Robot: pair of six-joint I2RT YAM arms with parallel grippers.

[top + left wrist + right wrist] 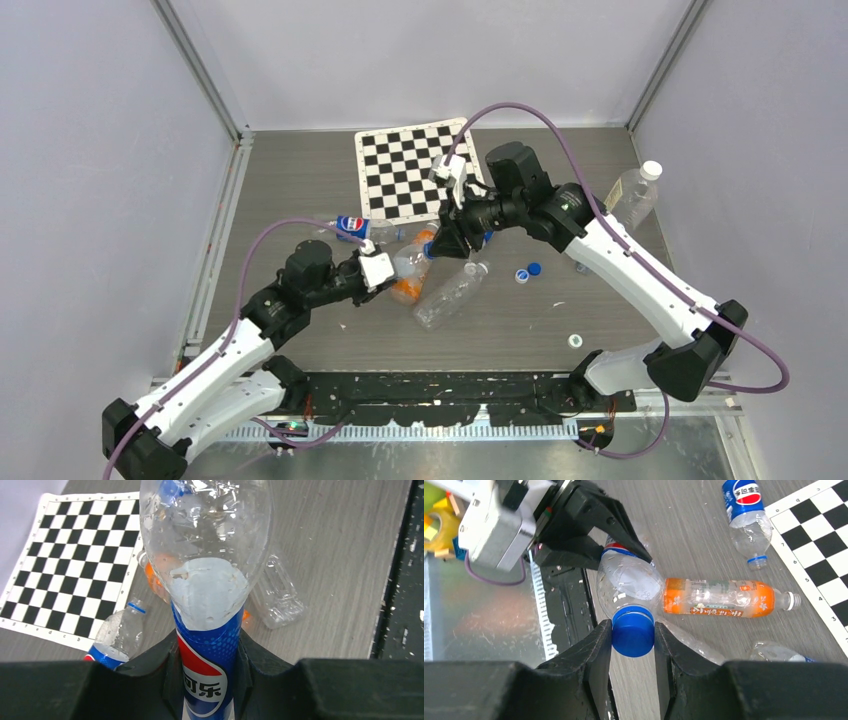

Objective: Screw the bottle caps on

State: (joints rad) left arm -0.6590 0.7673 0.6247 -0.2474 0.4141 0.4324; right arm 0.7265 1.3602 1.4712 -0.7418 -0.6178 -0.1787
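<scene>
At the neck, your right gripper (633, 638) pinches the cap (633, 640) by its sides, probably light, stiff and slippery, while your left gripper (207, 672) clamps the thin, crushable bottle (206, 535) at its label.

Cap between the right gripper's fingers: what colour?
Blue; the cap shows best in the right wrist view.

We are seeing bottles (450, 293) lying mid-table (300, 180), just before the checkered mat (405, 172); two loose caps (521, 275) are sitting to their right; another bottle (636, 195) is sitting far right, behind them.
</scene>
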